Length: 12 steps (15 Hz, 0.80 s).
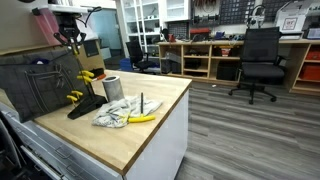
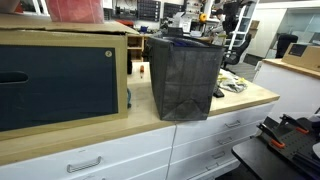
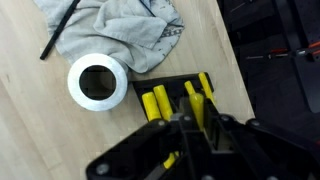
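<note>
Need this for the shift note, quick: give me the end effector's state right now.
End effector: closed; it probably grips something.

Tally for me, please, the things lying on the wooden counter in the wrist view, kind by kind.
Cloth: 1
Hollow cylinder: 1
T-handle hex key: 1
Black-and-yellow holder: 1
Total: 4

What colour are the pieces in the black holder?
The pieces are yellow, clearest in the wrist view.
</note>
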{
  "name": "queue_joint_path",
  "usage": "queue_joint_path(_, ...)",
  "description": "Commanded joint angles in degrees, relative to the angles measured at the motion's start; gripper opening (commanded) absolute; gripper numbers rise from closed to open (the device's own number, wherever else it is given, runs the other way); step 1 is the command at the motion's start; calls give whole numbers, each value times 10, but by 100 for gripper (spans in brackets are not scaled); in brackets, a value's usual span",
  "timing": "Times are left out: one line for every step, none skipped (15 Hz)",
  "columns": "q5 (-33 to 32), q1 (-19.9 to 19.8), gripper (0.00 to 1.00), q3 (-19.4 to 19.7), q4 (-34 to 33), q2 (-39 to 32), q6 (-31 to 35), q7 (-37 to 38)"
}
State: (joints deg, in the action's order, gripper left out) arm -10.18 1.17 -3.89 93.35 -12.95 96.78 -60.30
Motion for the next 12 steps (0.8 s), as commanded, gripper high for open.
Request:
queue_joint_path(-10, 11, 4, -8, 37, 20, 49, 13)
queue_joint_path(-6, 14, 4, -11, 49, 25, 62, 12)
queue_joint_path(-9, 17, 4, -12, 59, 27, 74, 14)
queue_joint_path(-8, 19, 4, -15, 65, 26, 77, 10)
queue_joint_path(-9, 21, 4, -17, 71, 26, 81, 11)
queue_joint_path(-7, 21, 4, -19, 78, 27, 85, 9)
queue_joint_path(-8, 22, 4, -20, 85, 28, 86, 7)
queue_joint_path(-11, 23, 4, -20, 90, 29, 76, 2)
queue_joint_path(-10, 23, 4, -19, 91, 30, 58, -7)
queue_joint_path(-1, 23, 4, -19, 65, 4, 65, 0)
queue_joint_path(-1, 22, 15, -19, 68, 4, 65, 0)
queue_joint_path(-1, 22, 15, -19, 68, 2, 65, 0)
